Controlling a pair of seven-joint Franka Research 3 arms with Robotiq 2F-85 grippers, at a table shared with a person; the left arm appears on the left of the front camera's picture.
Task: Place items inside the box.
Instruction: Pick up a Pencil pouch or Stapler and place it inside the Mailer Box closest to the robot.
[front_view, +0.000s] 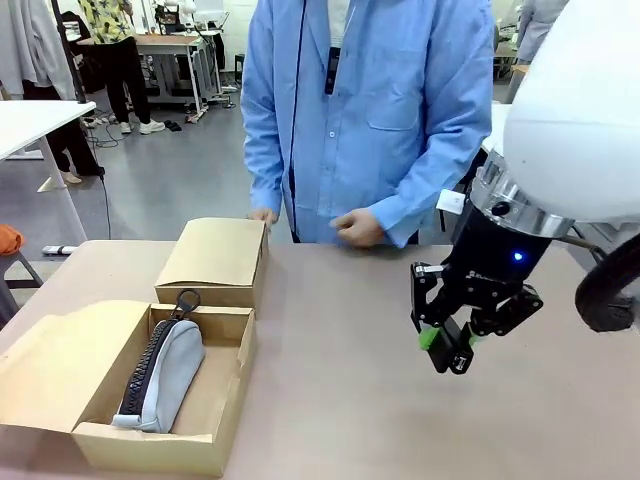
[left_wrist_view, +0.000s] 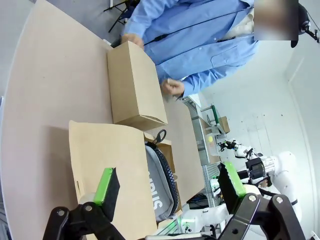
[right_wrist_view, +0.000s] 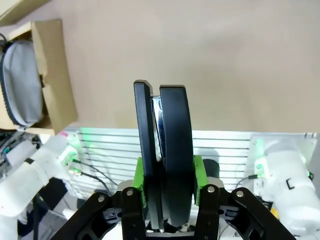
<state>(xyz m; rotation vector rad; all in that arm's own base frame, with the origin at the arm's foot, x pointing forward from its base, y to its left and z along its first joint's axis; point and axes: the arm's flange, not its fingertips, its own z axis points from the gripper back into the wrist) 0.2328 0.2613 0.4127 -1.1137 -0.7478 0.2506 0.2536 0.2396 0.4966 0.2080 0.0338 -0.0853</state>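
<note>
An open cardboard box (front_view: 225, 400) stands at the near left of the table, and a grey zipped pencil case (front_view: 165, 375) lies inside it. My right gripper (front_view: 447, 338) hangs over the table's right half, well clear of the box. It is shut on a black stapler (right_wrist_view: 167, 150), which stands upright between the green pads (right_wrist_view: 198, 175). In the left wrist view my left gripper (left_wrist_view: 169, 182) is open with nothing in it. It points nearly level toward the box's flap (left_wrist_view: 110, 165) and the pencil case (left_wrist_view: 160, 185).
A closed cardboard box (front_view: 215, 255) sits just behind the open one. A person in a blue shirt stands at the far edge, one hand (front_view: 262, 213) on that closed box and the other hand (front_view: 355, 228) over the table edge.
</note>
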